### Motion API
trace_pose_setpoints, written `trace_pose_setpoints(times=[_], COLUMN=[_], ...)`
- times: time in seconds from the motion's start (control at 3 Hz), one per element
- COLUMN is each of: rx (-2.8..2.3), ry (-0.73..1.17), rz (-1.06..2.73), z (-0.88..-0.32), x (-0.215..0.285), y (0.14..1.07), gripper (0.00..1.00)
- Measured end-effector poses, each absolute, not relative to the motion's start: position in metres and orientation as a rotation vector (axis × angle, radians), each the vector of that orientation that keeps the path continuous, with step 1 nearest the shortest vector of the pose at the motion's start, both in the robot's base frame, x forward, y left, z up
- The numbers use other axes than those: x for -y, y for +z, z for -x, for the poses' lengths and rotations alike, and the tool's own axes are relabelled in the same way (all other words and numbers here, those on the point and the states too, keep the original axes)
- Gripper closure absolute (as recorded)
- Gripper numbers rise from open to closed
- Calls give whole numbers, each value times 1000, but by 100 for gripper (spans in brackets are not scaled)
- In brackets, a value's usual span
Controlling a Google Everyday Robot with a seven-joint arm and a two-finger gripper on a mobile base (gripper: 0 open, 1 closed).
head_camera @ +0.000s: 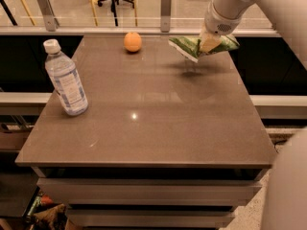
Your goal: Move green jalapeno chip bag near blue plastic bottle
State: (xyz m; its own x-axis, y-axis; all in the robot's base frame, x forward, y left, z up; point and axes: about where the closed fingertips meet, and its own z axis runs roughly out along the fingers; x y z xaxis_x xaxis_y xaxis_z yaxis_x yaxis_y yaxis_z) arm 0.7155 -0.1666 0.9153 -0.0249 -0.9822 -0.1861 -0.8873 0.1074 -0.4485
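Observation:
The green jalapeno chip bag (189, 46) is held in the air above the table's far right part, a faint shadow under it. My gripper (209, 43) is shut on the bag's middle, coming down from the white arm at the upper right. The blue plastic bottle (65, 80) stands upright with its white cap near the table's left edge, far from the bag.
A round orange fruit (133, 41) sits at the far middle of the brown table (158, 128). A glass railing runs behind the table. My white arm and base fill the right edge of the view. Drawers show below the table front.

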Motion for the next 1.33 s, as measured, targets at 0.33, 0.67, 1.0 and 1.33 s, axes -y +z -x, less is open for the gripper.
trace_pose_setpoints(times=[0.33,0.67,1.0,1.33], rx=[-1916,-1868,-1827,-1756], ry=[-291,-293,-302,-319], rz=[1808,1816,1834,1864], z=[-687,-654,-625,-595], x=[146,115,86,58], y=[918,912,900,885], gripper=[100,100,100,100])
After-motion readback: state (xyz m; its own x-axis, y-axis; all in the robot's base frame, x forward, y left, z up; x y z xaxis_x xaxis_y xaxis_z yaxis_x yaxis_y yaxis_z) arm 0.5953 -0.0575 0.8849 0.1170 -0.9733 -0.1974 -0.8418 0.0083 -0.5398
